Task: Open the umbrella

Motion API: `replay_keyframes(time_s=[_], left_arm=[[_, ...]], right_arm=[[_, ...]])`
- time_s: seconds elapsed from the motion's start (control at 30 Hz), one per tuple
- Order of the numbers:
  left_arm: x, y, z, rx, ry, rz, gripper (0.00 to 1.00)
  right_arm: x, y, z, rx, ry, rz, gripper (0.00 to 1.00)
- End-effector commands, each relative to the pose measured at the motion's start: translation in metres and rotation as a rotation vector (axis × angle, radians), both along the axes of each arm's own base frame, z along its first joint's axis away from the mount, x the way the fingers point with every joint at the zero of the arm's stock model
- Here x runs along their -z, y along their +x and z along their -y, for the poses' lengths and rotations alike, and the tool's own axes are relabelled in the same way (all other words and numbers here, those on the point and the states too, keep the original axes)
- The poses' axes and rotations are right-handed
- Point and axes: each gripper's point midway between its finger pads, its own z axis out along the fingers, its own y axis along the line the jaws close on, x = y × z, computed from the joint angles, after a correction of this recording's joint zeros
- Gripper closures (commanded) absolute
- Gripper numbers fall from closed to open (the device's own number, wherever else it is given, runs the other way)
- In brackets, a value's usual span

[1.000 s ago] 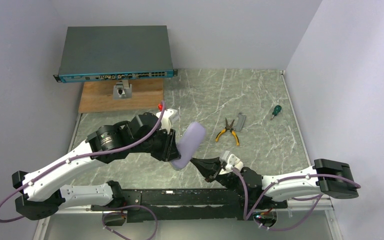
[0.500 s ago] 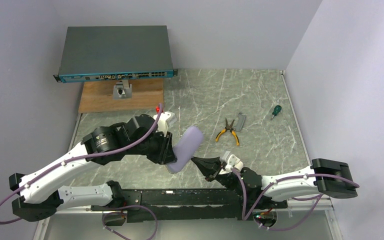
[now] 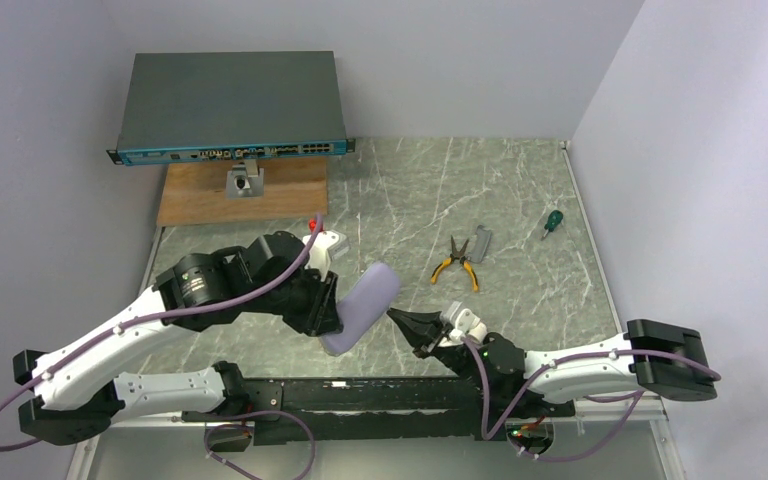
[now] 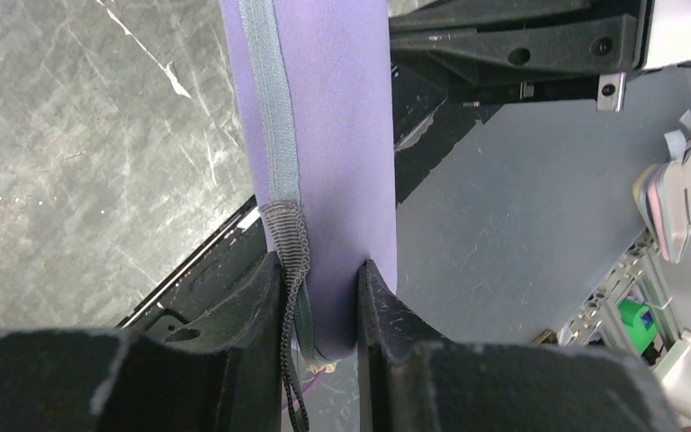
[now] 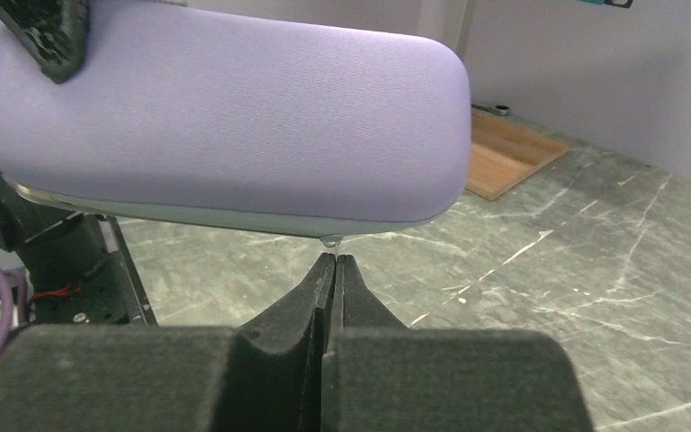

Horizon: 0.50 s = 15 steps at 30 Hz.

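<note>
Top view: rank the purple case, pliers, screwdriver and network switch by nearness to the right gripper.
1. Purple case, just left of the right gripper.
2. Pliers, just beyond, mid-table.
3. Screwdriver, far right.
4. Network switch, back left.

Pale lavender walls (image 3: 460, 70), grey-green marbled tabletop (image 3: 520, 190), wooden board (image 3: 200, 195) back-left

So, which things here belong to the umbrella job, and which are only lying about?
In use: lavender case, held by left tool; right tool, shut, just below its zipper. Umbrella itself: not in view.
Lying about: pliers, screwdriver, network switch, wooden board.
</note>
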Motion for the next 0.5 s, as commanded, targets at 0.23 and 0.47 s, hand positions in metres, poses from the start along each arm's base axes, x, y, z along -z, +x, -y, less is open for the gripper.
replay_keyframes(time_s=[0.23, 0.47], left_arm=[[-0.019, -0.02, -0.027, 0.094, 0.016, 0.02, 1.0], [0.008, -0.031, -0.025, 0.15, 0.036, -0.038, 1.0]], right_arm=[[-0.011, 0.023, 0.005, 0.085, -0.039, 0.084, 1.0], [-0.018, 0.05, 0.019, 0.15, -0.054, 0.099, 1.0]])
